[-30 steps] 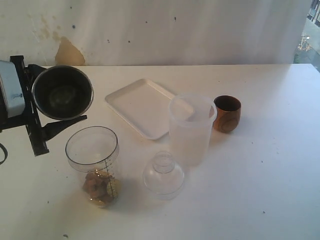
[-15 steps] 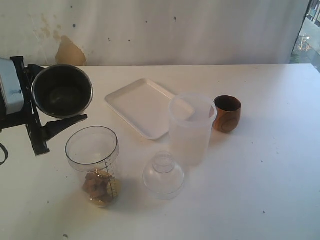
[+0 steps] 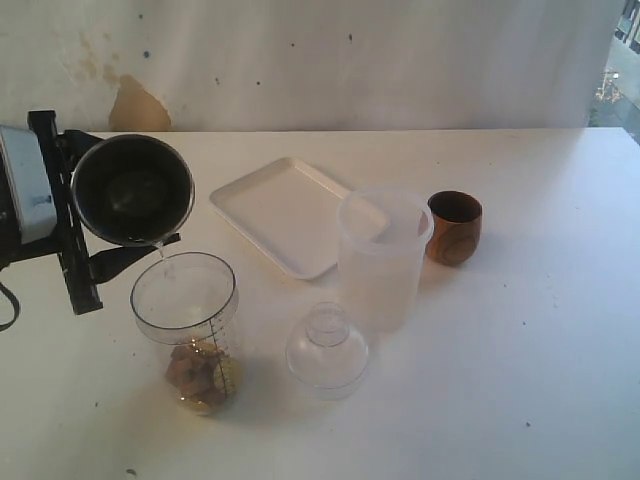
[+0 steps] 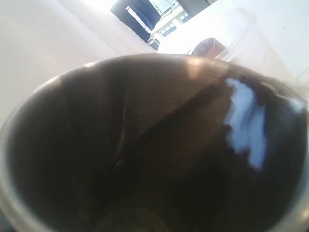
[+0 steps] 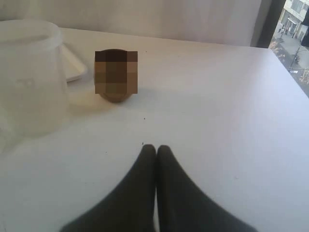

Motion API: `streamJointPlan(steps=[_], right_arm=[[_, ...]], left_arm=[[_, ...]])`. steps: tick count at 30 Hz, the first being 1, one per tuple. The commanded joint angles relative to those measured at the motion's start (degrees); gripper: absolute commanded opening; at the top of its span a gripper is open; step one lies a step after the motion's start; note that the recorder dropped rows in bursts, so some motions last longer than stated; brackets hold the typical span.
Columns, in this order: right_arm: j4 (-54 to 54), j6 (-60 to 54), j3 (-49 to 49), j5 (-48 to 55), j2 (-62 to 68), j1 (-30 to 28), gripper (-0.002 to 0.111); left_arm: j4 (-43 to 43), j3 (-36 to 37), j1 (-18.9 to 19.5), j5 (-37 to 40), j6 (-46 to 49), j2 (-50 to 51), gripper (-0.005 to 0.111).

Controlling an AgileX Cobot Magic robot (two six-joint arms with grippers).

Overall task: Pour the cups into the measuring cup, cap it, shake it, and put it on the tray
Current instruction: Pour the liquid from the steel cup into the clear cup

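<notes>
Exterior view, L jaws pinching steel tumbler (image 3: 132, 190) tilted over measuring cup (image 3: 187, 330), R jaws pressed together

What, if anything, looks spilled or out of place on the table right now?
Nothing looks spilled. The tilted steel tumbler drops what looks like a thin stream inside the rim of the measuring cup, with no puddle on the table around it. The wooden cup stands upright. The only blemishes are a brown stain on the wall and small dark specks on the wall and table.

Dark interior of the steel tumbler (image 4: 154, 145), wooden cup (image 4: 207, 47) beyond its rim.
</notes>
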Motion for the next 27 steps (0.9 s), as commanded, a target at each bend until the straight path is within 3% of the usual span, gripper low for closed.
streamJointPlan(steps=[1, 27], right_arm=[[-0.1, 0.3, 0.3, -0.4, -0.3, 0.2, 0.000], [-0.1, 0.3, 0.3, -0.4, -0.3, 0.2, 0.000]], left_arm=[[-2.9, -0.6, -0.2, -3.8, 2.1, -1.0, 0.000], [-4.9, -0.6, -0.2, -3.8, 16.1, -1.0, 0.000]])
